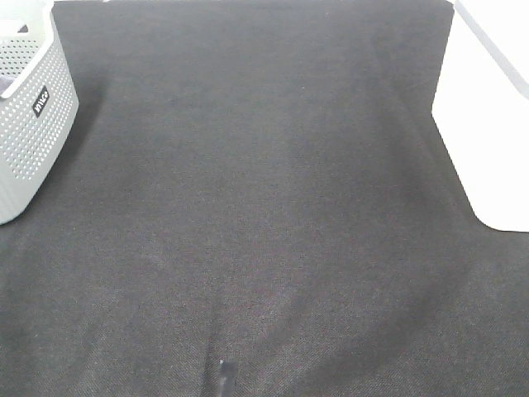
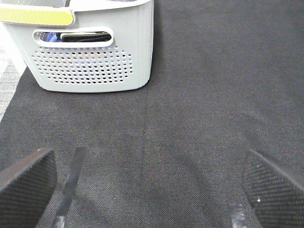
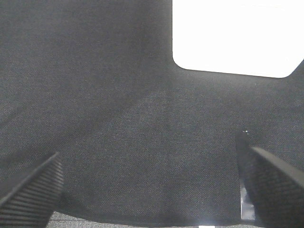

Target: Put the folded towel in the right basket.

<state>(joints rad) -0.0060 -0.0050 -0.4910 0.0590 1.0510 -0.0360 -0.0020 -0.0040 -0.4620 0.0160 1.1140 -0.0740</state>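
Observation:
No folded towel shows on the dark mat in any view. The right basket [image 1: 488, 116] is white and stands at the right edge of the high view; it also shows in the right wrist view [image 3: 235, 35]. My left gripper [image 2: 147, 190] is open and empty above the mat, facing a grey basket. My right gripper [image 3: 152, 190] is open and empty above the mat, facing the white basket. Neither arm shows in the high view.
A grey perforated basket [image 1: 29, 107] stands at the far left; in the left wrist view [image 2: 90, 52] dark and blue items show through its handle slot. The dark mat [image 1: 264, 215] covers the table.

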